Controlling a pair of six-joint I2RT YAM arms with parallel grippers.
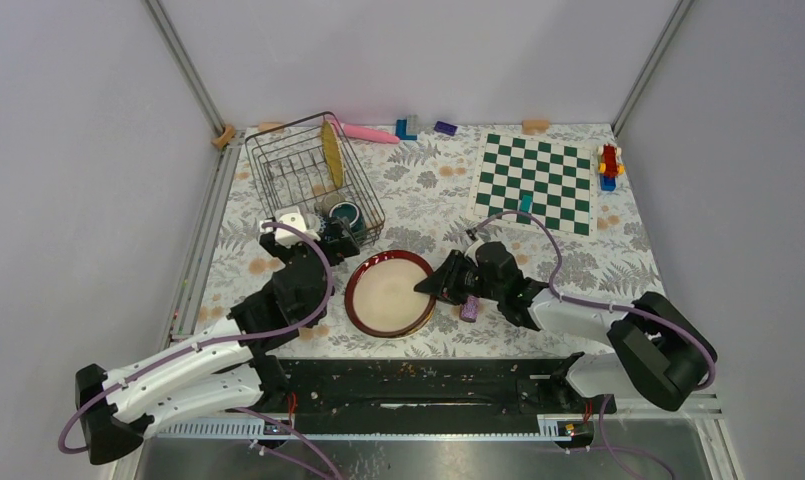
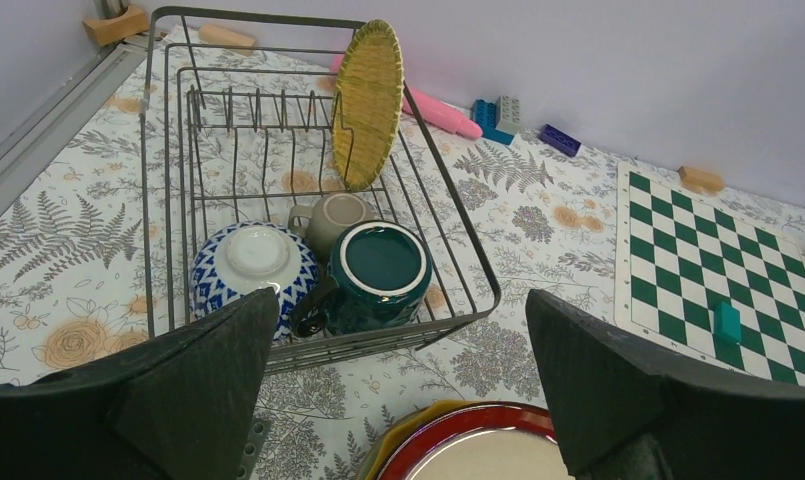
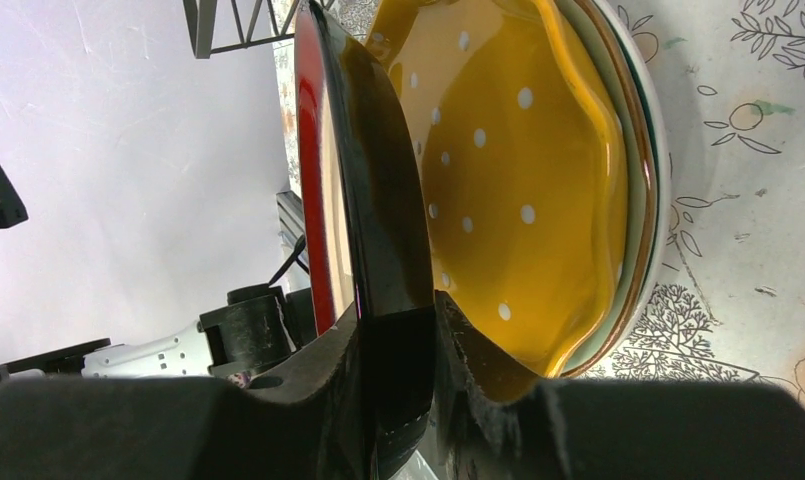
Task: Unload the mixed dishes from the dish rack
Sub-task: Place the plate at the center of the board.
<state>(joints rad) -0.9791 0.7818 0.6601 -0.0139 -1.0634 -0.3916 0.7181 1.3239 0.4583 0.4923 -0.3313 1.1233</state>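
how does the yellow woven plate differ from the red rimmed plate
The yellow woven plate stands on edge in the dish rack; the red-rimmed plate is held tilted outside it. The woven plate is untouched; the right gripper clamps the red-rimmed plate's rim. Both are round.

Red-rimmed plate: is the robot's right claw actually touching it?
Touching. The right wrist view shows the right gripper pinching the rim of the dark red-rimmed cream plate, one finger pressed against each face with no gap.
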